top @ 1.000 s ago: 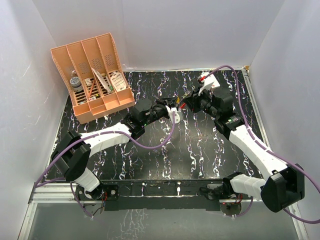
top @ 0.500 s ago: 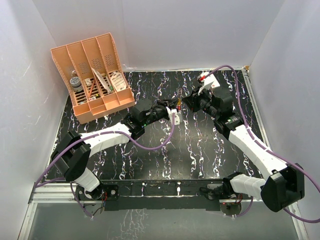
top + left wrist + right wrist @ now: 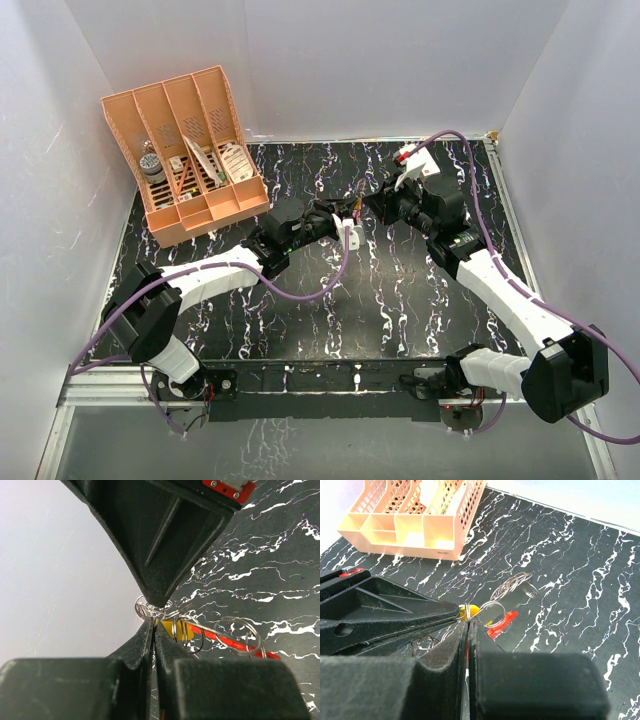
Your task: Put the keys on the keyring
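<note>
**Two robot arms meet tip to tip over a tiny metal bunch**

Top view: a black, white-veined desk [image 3: 400,300] has an orange organizer [image 3: 190,150] at its far left corner. To the right of the organizer, the left fingers [image 3: 343,214] and right fingers [image 3: 377,207] meet nose to nose. What they hold is too small to make out here. Labels on the items in the organizer are too small to read.

Left wrist view: the organizer is out of shot. The left fingers are pressed shut, with only a hairline slit between them. The right fingers come down from above to a closed point that touches them. At that meeting point sit the keys [image 3: 169,629], of which only a yellow head shows plainly. With them are the silvery wire loops [image 3: 150,609] of the keyring [image 3: 235,642], and a thin red key trailing away from the tips. I cannot tell which piece each pair pinches. A red tab [image 3: 230,487] with two screws on the right arm bears no writing.

Right wrist view: below and right of the organizer, the right fingers are closed, and the yellow head touches the left fingertips. The red key is just beside it. A cluster of loops [image 3: 517,582] is held up in the air, part of the bunch.

The task looks midway. The pieces are gathered at the keyring, but no view shows a key clearly threaded. The cluster of loops belongs to the held bunch. No brand or writing can be read.
</note>
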`<state>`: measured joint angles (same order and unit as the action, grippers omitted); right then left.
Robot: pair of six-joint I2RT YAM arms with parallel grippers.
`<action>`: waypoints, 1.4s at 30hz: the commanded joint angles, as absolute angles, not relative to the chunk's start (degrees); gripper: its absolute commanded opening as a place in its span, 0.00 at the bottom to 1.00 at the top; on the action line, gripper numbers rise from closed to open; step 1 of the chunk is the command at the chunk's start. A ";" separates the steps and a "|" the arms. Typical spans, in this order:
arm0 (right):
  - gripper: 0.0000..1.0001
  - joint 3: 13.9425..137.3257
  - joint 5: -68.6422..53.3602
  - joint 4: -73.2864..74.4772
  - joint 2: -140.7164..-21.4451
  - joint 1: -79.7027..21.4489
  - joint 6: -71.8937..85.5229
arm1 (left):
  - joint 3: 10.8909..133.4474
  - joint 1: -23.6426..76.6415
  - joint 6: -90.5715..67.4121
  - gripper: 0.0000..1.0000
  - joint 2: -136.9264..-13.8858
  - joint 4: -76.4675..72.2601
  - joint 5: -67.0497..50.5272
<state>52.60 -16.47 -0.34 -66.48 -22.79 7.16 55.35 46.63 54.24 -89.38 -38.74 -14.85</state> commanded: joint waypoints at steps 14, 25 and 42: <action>0.00 52.58 -17.31 -4.42 -65.14 -23.55 6.94 | 55.72 46.67 55.17 0.00 -87.36 -41.06 -15.95; 0.00 52.55 -17.40 -3.23 -64.33 -23.66 6.68 | 55.72 46.68 55.46 0.00 -87.76 -41.59 -15.63; 0.00 52.39 -17.61 -0.96 -62.95 -23.81 6.15 | 56.17 46.70 56.29 0.00 -88.00 -41.75 -15.48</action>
<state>52.60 -16.84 1.13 -65.39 -23.31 6.94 55.35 46.63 55.55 -89.41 -39.83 -14.59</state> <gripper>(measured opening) 0.010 0.008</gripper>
